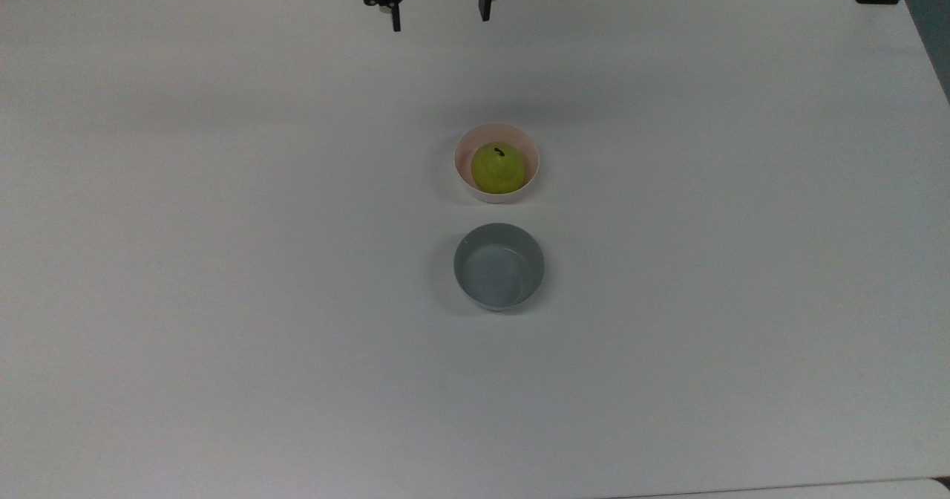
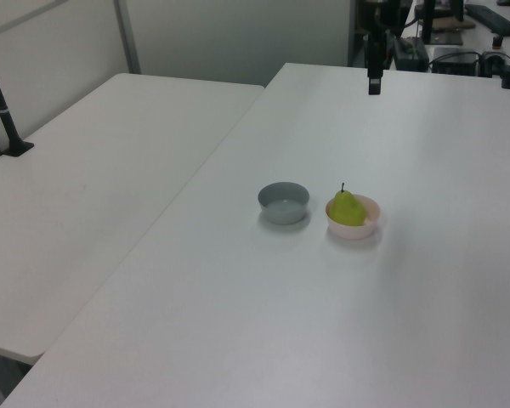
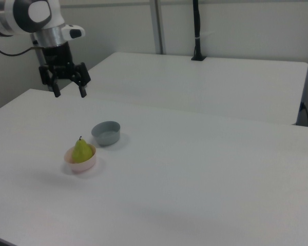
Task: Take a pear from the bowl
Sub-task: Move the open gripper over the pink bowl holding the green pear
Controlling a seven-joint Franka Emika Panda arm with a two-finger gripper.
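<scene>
Currently approach stage: gripper (image 1: 439, 22) fingers spread apart, high and well apart from pear (image 1: 498, 168) in bowl (image 1: 466, 142); next, centre above and descend.

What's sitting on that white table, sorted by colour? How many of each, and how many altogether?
Yellow-green: 1, the pear, sitting in the pink bowl.
Pale pink: 1, the pink bowl.
Grey: 1, the grey bowl, with nothing in it.
Total: 3 things on the table.
The black gripper hangs above the far edge, open, holding nothing.
</scene>
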